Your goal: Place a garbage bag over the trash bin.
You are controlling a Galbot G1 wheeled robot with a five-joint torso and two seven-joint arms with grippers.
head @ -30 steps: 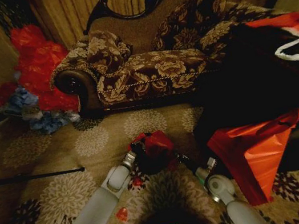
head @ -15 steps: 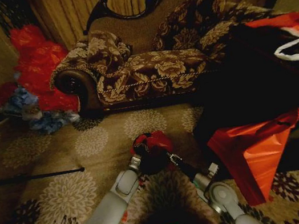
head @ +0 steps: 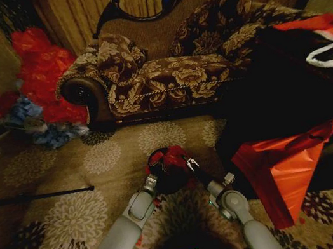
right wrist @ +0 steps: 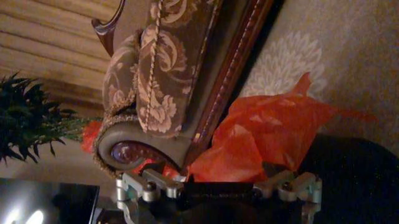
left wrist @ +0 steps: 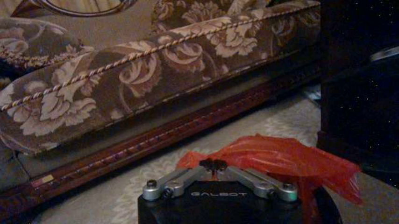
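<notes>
The red bag (head: 171, 158) sits crumpled on top of the black bin (head: 173, 178), which stands on the patterned carpet (head: 73, 179) just in front of the robot, between its two arms and well short of the sofa (head: 163, 67). In the left wrist view the bag (left wrist: 281, 161) bulges up as a loose, shiny mound of film over the bin's dark top.

The left end effector (head: 154, 165) meets the bin's left side; its tips (left wrist: 214, 164) are pressed together and pinch a fold of the bag. The word "GALBOT" is printed on its black body — the only writing that can be read.

The right end effector (head: 189, 162) reaches in from the bin's right side. In the right wrist view (right wrist: 218, 179) the red film rises straight out from between its linkages, but it is wide open and not pinching the bag, though the fingertips themselves are hidden by the film.

Outward from there: a large flat orange-red sheet (head: 284, 168) hangs to the robot's right against something dark, a heap of red and blue bags (head: 44, 88) lies beside the sofa's left arm, and a thin dark rod (head: 34, 197) lies on the carpet at left. A dark spiky plant (right wrist: 31, 119) shows in the right wrist view — beyond the sofa's scrolled arm.
</notes>
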